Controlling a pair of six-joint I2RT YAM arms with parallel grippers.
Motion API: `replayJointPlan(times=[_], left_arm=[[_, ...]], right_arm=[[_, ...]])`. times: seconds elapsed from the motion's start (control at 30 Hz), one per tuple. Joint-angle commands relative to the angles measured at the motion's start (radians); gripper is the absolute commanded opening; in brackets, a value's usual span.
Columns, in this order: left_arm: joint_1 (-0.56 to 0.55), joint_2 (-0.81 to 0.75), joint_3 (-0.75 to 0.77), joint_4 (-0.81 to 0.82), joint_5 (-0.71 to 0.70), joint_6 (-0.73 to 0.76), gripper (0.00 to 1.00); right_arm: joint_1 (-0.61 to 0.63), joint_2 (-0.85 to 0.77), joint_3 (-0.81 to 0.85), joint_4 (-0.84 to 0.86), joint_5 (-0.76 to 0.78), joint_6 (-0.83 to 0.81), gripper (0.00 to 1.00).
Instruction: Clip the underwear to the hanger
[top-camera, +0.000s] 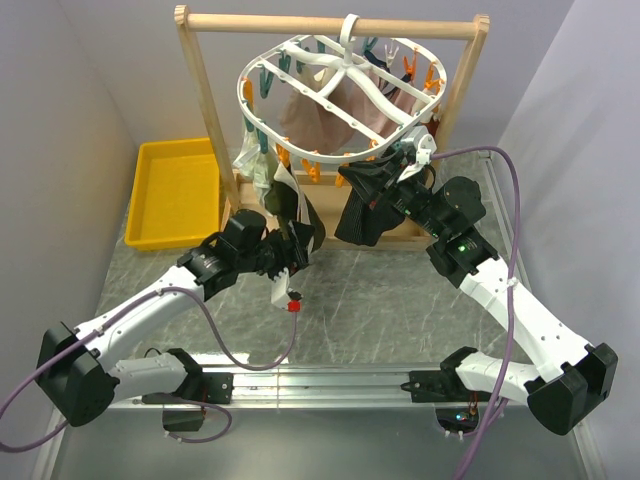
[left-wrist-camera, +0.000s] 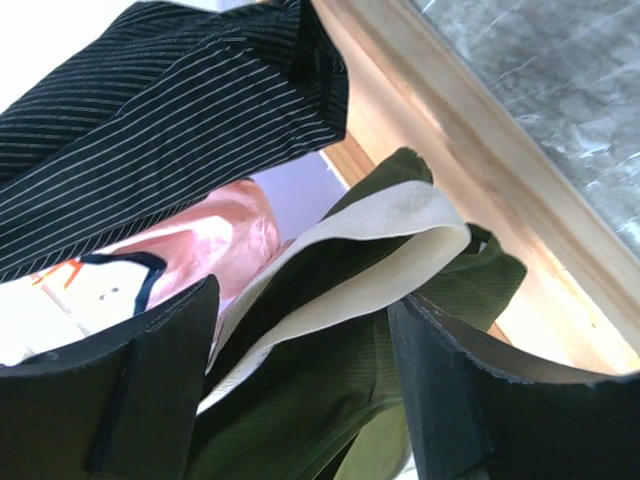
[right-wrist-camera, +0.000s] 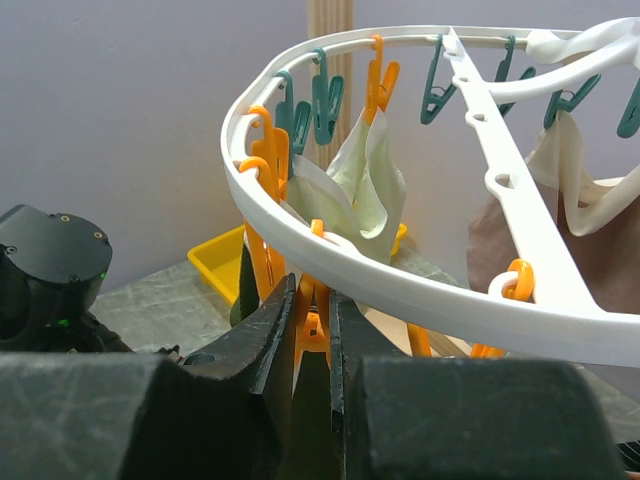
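The left gripper (left-wrist-camera: 300, 300) is holding its jaws apart around the underwear (left-wrist-camera: 310, 400), which is hanging below the hanger (right-wrist-camera: 400, 290), while the right gripper (right-wrist-camera: 310, 295) is pinching 1 orange clip (right-wrist-camera: 311, 332), so the unclamped waistband is risking slipping away before reaching it.

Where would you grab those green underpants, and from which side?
Grip the underwear by its pale waistband, probably the firmest part: a flat folded strip, while the green cloth hangs loose. Come from the near side, below the hanger, as the left tool does, one finger on each face of the strip. The right tool pinches an orange clip.
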Motion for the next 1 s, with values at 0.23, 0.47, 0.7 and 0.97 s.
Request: replayJointPlan(times=[0.23,0.47,0.7,0.97], left_arm=[[0.005,0.058,0.099,-0.060,0.033,0.147,0.33],[0.005,0.119,0.290,-0.276,0.120,-0.058,0.00],[0.002,0.265,0.643,-0.587,0.217,-0.370,0.01],[-0.025,0.362,0.890,-0.728,0.225,-0.679,0.01]], right_arm=[[-0.001,0.000,0.006,0.009,-0.069,0.018,0.00],[0.002,-0.003,0.004,0.006,-0.069,0.013,0.00],[0.000,-0.002,0.006,0.007,-0.070,0.012,0.00],[-0.001,-0.002,0.007,0.000,-0.063,0.004,0.00]])
